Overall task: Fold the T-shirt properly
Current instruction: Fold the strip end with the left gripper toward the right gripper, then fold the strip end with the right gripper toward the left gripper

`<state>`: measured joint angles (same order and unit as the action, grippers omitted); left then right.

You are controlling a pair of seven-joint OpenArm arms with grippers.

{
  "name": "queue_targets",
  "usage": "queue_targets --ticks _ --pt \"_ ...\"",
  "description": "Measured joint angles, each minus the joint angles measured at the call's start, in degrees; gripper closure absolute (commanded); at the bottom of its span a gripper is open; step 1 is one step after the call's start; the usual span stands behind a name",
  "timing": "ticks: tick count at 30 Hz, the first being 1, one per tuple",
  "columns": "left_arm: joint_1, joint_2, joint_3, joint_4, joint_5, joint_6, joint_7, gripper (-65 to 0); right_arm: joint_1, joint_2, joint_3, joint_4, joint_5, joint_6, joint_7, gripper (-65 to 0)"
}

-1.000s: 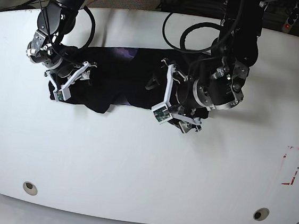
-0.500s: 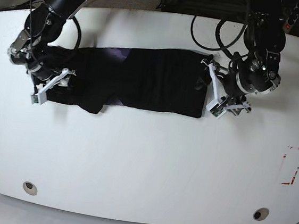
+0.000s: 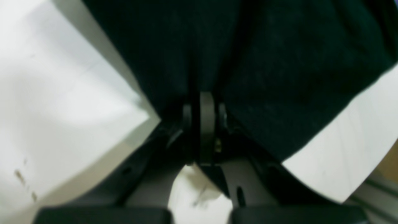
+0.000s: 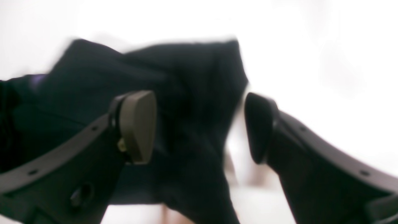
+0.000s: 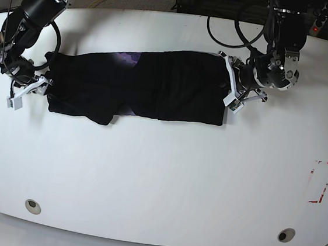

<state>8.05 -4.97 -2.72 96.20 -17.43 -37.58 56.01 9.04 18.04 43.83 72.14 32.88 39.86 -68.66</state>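
White table (image 5: 158, 175): T-shirt (image 5: 156, 90) edge pinched in left tool (image 5: 230, 92).

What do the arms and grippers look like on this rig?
Both arms are black with bulky cylindrical joints and looping black cables. The left gripper and right gripper have white, skeletal camera brackets in the base view. Up close, the fingers are dark with holes along them, and the pads are olive-grey and rounded.
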Motion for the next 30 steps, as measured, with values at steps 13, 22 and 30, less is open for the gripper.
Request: queue_targets --ticks 13,22,30 --pt "-0.31 0.33 0.09 -1.01 -0.28 0.02 -0.61 0.0 -2.05 -4.63 -0.44 -3.43 2.29 0.66 4.59 -40.9" --pt "-0.5 0.33 0.13 -1.05 -0.17 0.09 -0.59 0.0 -2.97 -5.68 -2.6 -3.58 1.33 0.24 7.04 0.0" --pt "-5.88 4.48 4.04 -6.54 0.28 0.31 -0.57 0.0 -5.46 -1.6 -2.43 4.48 -0.9 -0.37 4.66 0.0"
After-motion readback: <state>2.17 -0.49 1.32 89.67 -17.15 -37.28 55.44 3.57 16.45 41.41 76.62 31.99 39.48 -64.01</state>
